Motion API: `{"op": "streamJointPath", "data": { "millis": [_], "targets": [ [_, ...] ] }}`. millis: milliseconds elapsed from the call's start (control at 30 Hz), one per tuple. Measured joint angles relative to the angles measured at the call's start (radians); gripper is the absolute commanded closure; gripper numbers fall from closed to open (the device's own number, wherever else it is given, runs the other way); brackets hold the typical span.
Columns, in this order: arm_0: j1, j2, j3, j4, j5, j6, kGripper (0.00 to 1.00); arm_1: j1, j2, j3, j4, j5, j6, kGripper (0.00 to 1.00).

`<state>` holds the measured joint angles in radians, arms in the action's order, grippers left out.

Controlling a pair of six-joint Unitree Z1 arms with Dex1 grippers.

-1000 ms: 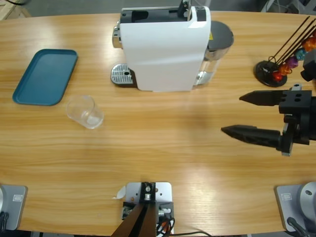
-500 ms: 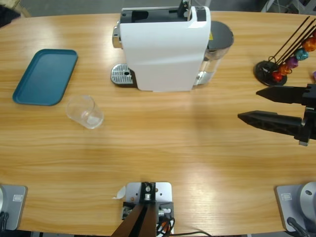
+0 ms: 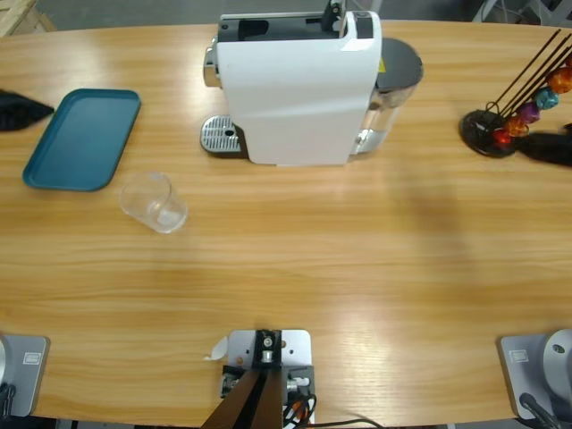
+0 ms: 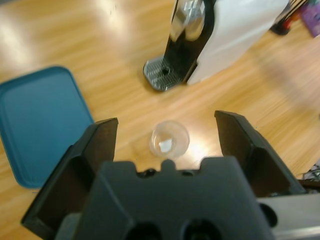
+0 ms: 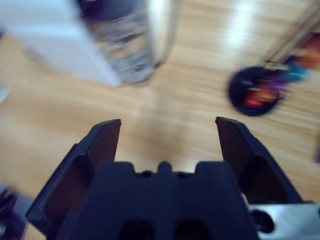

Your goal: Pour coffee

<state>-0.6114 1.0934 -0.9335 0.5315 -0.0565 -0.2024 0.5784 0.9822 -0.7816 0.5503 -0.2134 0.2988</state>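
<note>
While my left gripper [image 4: 165, 125] stands wide with nothing between its jaws, I have the clear tumbler [image 4: 169, 139] lined up straight ahead of it in the left wrist view, centred in the gap. From above, only the black tip of that gripper [image 3: 22, 109] shows at the far left edge of the table [image 3: 313, 268], just left of the teal tray [image 3: 82, 137]. The tumbler [image 3: 155, 202] stands upright to the right of that tip and nearer me, past the tray's near right corner.

My right gripper [image 5: 167, 125] is equally wide and empty. It looks toward the water tank end of the white coffee machine [image 5: 60, 35] and the capsule rack [image 5: 260, 90]; overhead I see just a dark sliver of it [image 3: 547, 148] at the right edge, beside the rack's black base [image 3: 487, 132].

I judge the left arm clearly the closer one to the glass; the right is well apart from it, across the table. The tumbler's axis is vertical, so a level approach from the left should suit. It looks empty to me: I can see no coffee in it, nor anywhere else. The machine's drip grille [image 3: 222, 136] lies farther away and to the right of the glass.

I can read no brand or lettering; a yellow patch on the machine's tank side is too small to make out.
</note>
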Motion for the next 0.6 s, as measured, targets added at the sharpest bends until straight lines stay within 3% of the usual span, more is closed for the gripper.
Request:
{"op": "streamJointPath", "data": {
  "millis": [167, 333, 600],
  "targets": [
    [-0.003, 0.0, 0.034, 0.0, 0.021, 0.0, 0.157, -0.168, 0.034, -0.121, 0.042, -0.046, 0.0, 0.154],
    [-0.004, 0.0, 0.08, 0.0, 0.03, -0.001, 0.161, -0.203, 0.092, -0.168, 0.044, -0.085, 0.008, 0.372],
    [-0.004, 0.0, 0.117, -0.021, 0.04, -0.001, 0.161, -0.25, 0.129, -0.121, -0.043, -0.104, 0.028, 0.372]
  ]
}}
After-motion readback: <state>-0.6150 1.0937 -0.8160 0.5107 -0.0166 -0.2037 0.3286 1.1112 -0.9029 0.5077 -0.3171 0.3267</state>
